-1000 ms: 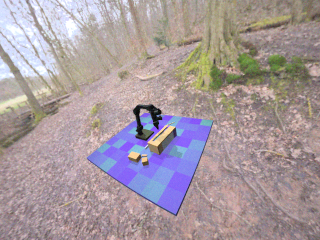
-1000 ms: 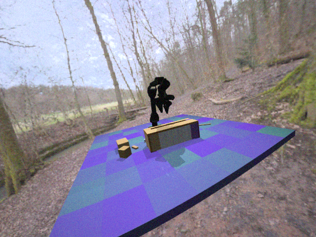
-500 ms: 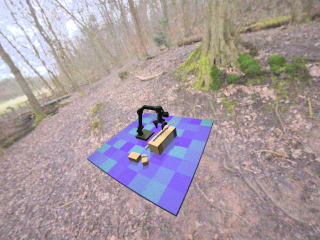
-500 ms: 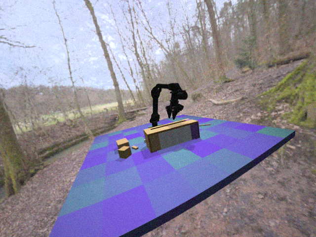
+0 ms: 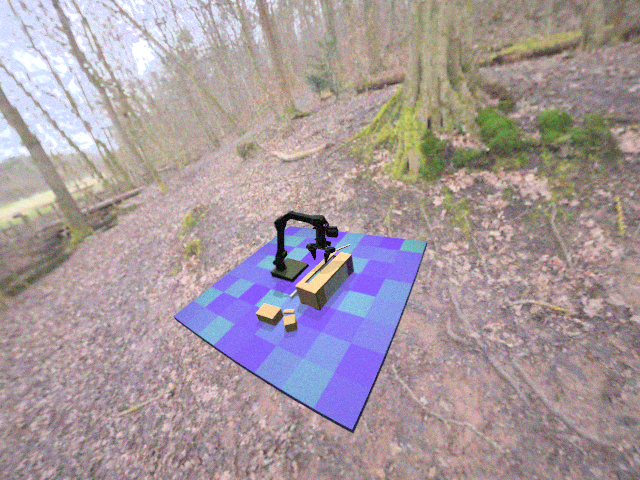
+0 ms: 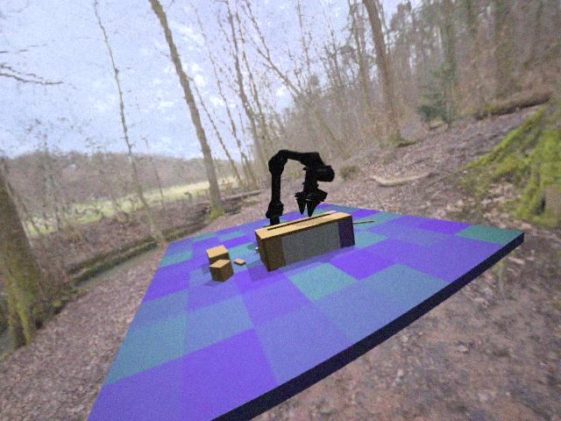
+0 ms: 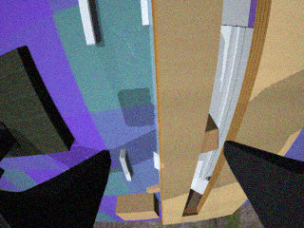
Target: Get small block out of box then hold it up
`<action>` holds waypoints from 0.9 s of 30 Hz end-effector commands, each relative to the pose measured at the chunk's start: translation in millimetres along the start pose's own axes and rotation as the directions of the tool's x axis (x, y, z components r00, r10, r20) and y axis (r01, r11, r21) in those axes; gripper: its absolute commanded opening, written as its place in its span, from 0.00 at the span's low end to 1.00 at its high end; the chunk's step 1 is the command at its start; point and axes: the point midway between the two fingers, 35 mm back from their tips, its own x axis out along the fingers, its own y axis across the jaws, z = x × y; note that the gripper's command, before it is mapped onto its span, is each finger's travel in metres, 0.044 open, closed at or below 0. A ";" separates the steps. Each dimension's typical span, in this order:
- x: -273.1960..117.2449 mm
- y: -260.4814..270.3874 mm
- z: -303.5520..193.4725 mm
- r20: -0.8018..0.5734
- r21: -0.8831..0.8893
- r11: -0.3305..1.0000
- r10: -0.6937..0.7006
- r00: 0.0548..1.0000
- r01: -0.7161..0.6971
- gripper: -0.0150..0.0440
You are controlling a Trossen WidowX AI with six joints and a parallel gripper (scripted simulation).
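Exterior view, left to right. Two tan cubes (image 6: pixel 220 262) and a flat tan chip (image 6: pixel 238 261) lie on the bench (image 6: pixel 316 317), at roughly 9 o'clock from the box (image 6: pixel 303 239) and apart from it. The box stands long and upright on the checkered surface, with a slot along its top. A thin rod (image 6: pixel 364 222) lies on the bench at the box's 3 o'clock end.

My gripper (image 6: pixel 310 201) hangs just above the box's top, toward its far edge, pointing down. My fingers stand wide apart with nothing between them.

Wrist view: the slot (image 7: pixel 222 95) shows the pale shelf inside. I cannot make out the block on it.
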 end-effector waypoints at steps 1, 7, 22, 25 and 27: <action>7.2 0.7 2.1 -0.006 -0.002 1.000 0.005 1.000 -0.005 0.93; 16.4 1.1 6.0 -0.006 -0.002 1.000 0.005 1.000 -0.005 0.93; 39.4 3.5 14.9 -0.006 -0.003 1.000 0.005 1.000 -0.005 0.93; 44.0 4.2 16.5 -0.006 -0.003 1.000 0.005 1.000 -0.005 0.93; 47.1 4.7 17.6 -0.006 -0.003 1.000 0.005 1.000 -0.005 0.93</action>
